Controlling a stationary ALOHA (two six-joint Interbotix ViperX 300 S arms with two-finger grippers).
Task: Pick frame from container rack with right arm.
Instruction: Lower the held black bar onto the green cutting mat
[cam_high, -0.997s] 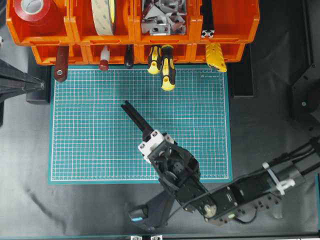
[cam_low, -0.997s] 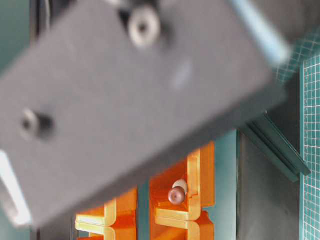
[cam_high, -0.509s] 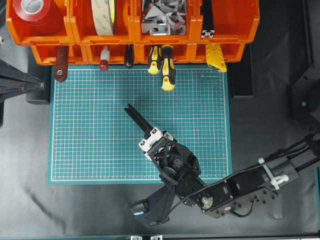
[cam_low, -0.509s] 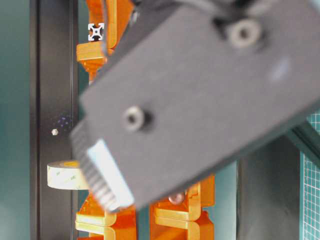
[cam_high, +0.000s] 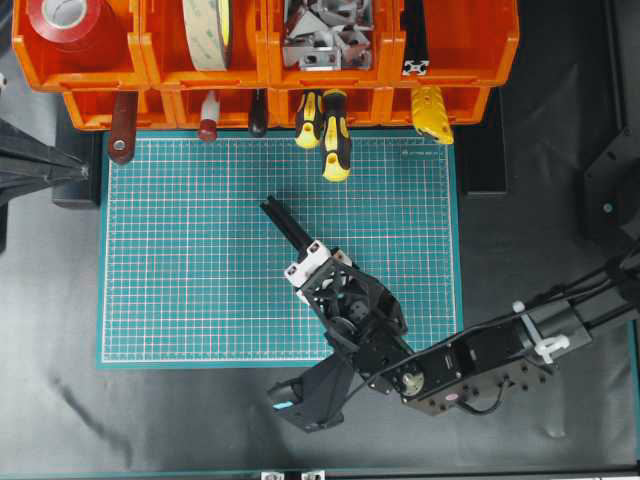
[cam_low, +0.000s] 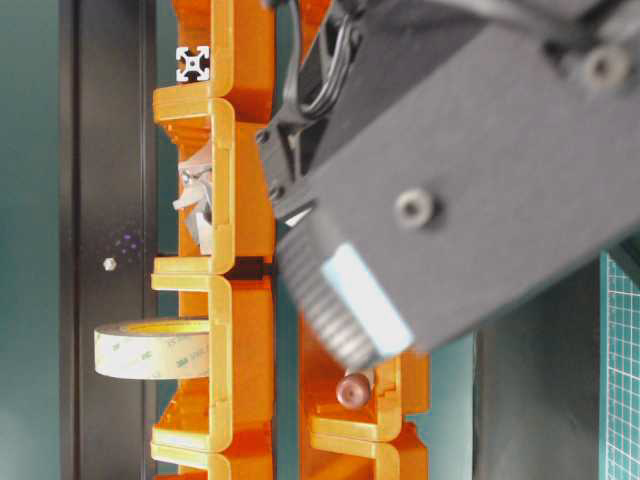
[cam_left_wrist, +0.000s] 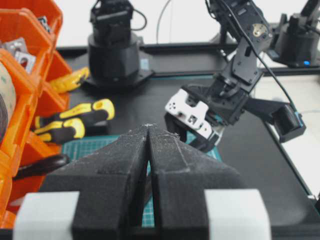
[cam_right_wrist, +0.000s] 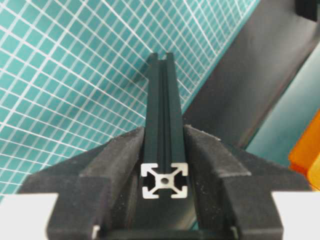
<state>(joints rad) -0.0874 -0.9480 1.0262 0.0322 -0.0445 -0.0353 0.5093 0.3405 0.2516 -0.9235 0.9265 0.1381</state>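
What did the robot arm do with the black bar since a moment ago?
The right pincer kept its grip on the frame and swung it slightly right and toward the rack over the mat. Nothing was taken hold of or let go. The left pincer stayed shut, and the tools, tape and a second bar in the rack did not move.

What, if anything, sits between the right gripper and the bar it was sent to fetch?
Nothing. The right gripper is already shut on the black bar, foam pads pressing its two sides, holding it above the green mat, away from the orange rack.
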